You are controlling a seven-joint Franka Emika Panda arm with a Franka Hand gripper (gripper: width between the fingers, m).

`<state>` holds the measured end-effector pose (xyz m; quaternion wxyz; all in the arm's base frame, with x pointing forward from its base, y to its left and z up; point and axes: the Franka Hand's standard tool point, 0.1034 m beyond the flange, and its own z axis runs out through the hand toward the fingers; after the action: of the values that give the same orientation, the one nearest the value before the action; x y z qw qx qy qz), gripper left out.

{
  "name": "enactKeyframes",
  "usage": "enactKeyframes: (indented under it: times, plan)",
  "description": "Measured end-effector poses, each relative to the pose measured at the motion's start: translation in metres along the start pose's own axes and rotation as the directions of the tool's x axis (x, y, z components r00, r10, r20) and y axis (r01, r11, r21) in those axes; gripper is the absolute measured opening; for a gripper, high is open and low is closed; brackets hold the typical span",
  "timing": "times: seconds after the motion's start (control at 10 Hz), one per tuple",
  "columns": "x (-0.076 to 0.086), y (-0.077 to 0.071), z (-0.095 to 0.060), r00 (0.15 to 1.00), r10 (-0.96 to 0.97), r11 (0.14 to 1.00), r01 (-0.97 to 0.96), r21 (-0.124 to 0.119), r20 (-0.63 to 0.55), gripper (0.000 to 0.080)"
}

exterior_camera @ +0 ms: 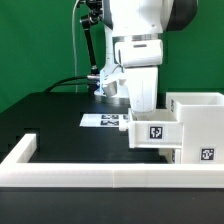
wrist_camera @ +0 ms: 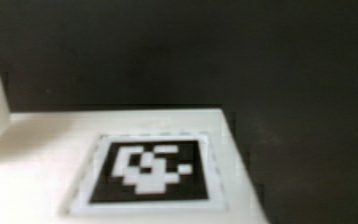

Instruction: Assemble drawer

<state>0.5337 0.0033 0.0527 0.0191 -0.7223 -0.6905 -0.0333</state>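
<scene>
**Gripper low over a tray at the casing's front**

Fingers of the gripper [exterior_camera: 141,108] come down at the top of a small white tray [exterior_camera: 153,130], but their tips are hidden against it in the exterior view, so whether they are spread or closed, or gripping anything, cannot be told. The wrist view shows no fingertips either, only a blurred white surface [wrist_camera: 105,160] bearing a black-and-white tag [wrist_camera: 151,168] against the dark table.

That tray carries a square tag [exterior_camera: 155,129] on its near face and sits at the exterior view's left side of the large hollow casing [exterior_camera: 197,125], touching it or partly in it; which one is unclear. The casing stands on the exterior view's right, open at the top, with another tag [exterior_camera: 207,154] low on its near face.

On the black table [exterior_camera: 50,115], just beyond the tray, lies the marker board [exterior_camera: 104,120], flat. A long low white rail [exterior_camera: 90,175] runs along the near edge, turning back at the exterior view's left.
</scene>
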Motion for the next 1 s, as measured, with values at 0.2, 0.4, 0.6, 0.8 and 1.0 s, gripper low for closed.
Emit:
enactKeyframes:
  times: [0.2, 0.4, 0.6, 0.8, 1.0]
  plan:
    - [0.0018, -0.0001, 0.0002, 1.0, 0.012, 1.0, -0.012, 0.0, 0.0, 0.0042]
    - [0.0032, -0.0004, 0.0005, 1.0, 0.019, 1.0, -0.019, 0.001, 0.0, 0.0042]
    - [0.0021, -0.0013, 0.0005, 1.0, 0.021, 1.0, -0.021, 0.003, 0.001, 0.0042]
    - [0.0011, -0.0014, -0.0001, 1.0, 0.023, 0.999, -0.024, 0.025, 0.003, 0.0042]
    - [0.0009, -0.0014, 0.0, 1.0, 0.024, 0.999, -0.024, 0.025, 0.003, 0.0042]
